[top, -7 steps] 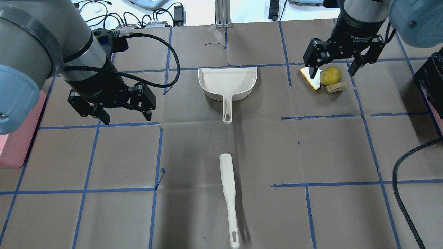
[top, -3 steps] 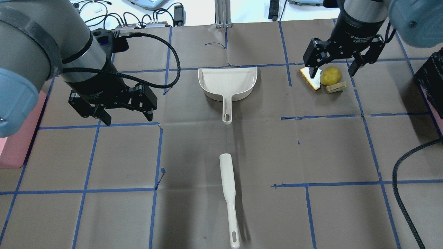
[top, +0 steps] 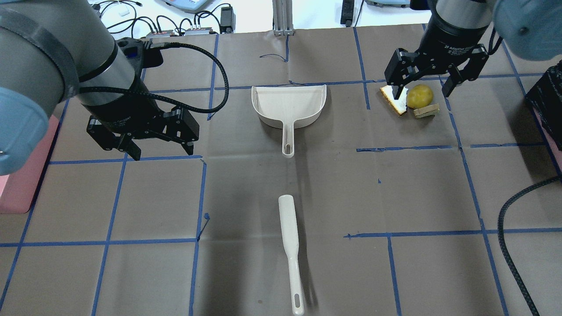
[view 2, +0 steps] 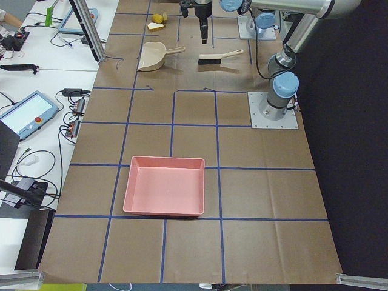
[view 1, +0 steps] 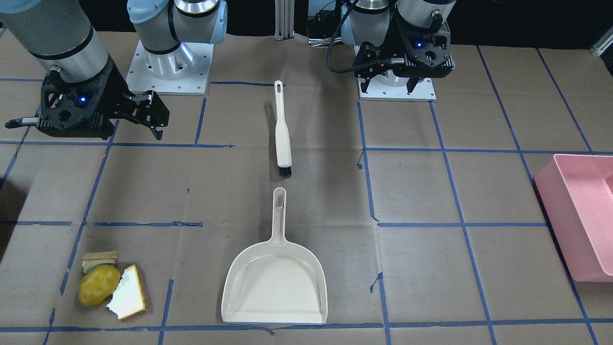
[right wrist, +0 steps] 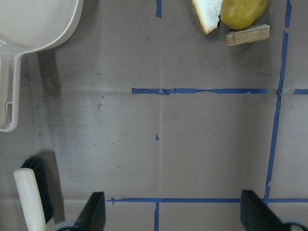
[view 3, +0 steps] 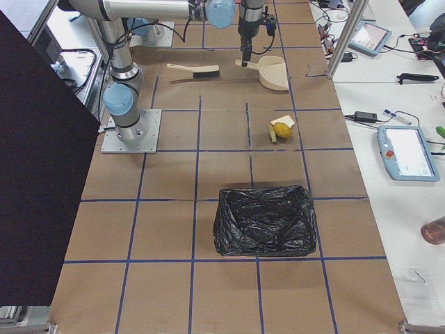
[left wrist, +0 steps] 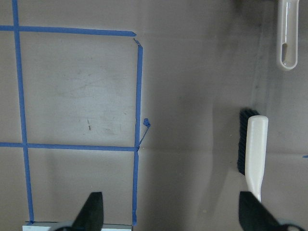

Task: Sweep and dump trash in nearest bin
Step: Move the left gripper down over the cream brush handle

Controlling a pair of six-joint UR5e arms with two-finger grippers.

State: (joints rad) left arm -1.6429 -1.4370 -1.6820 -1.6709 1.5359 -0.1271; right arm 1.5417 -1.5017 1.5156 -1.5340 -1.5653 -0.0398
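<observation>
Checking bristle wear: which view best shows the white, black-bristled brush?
Exterior front-facing: the white plastic brush with black bristles shows whole. Overhead hides the bristles; wrist views crop it; side views shrink it.

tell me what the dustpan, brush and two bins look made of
dustpan: cream, smooth, glossy one-piece moulding, likely hard plastic.
brush: matching cream handle, likely plastic, with dark bristles, fibre unclear.
pink bin: uniform matte pink, thin walls, probably plastic.
black bin: crinkled shiny black film, looks like a plastic bag liner; bin beneath hidden.

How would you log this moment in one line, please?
left pincer: open, empty | right pincer: open, empty | brush, dustpan: untouched | trash: unswept
</observation>
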